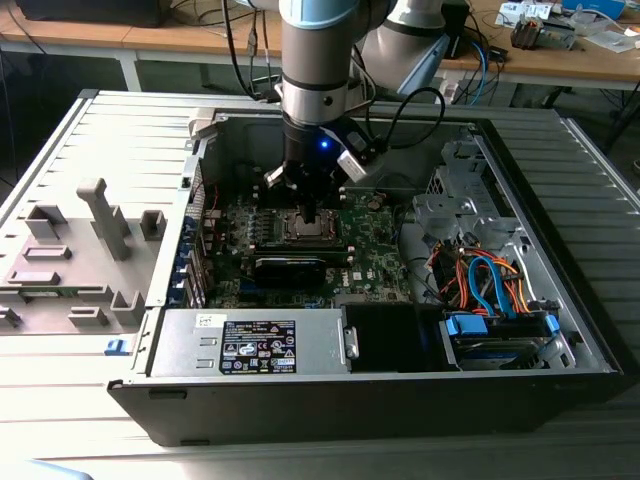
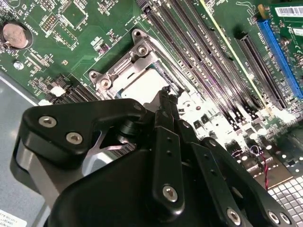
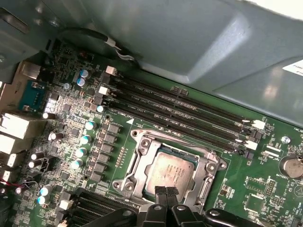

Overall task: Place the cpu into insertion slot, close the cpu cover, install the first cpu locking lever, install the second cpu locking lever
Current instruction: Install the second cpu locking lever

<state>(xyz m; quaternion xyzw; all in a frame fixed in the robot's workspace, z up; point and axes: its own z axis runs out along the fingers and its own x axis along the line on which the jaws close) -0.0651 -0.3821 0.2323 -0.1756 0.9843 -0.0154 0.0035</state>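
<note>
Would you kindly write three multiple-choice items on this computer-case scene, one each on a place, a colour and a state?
1. Where does the cpu lie?
A. in the insertion slot
B. on the grey fixture beside the case
C. on the power supply

2. What colour is the motherboard?
A. red
B. green
C. white

3. How stands the cpu cover?
A. raised upright
B. taken off the board
C. lying flat around the chip

Key:
1 A, because in the first wrist view the silvery chip sits within the insertion slot.
2 B, since both wrist views show a green board.
3 C, as the metal frame lies flat with the chip showing through its window, the gripper just above it, its fingers together.
</note>
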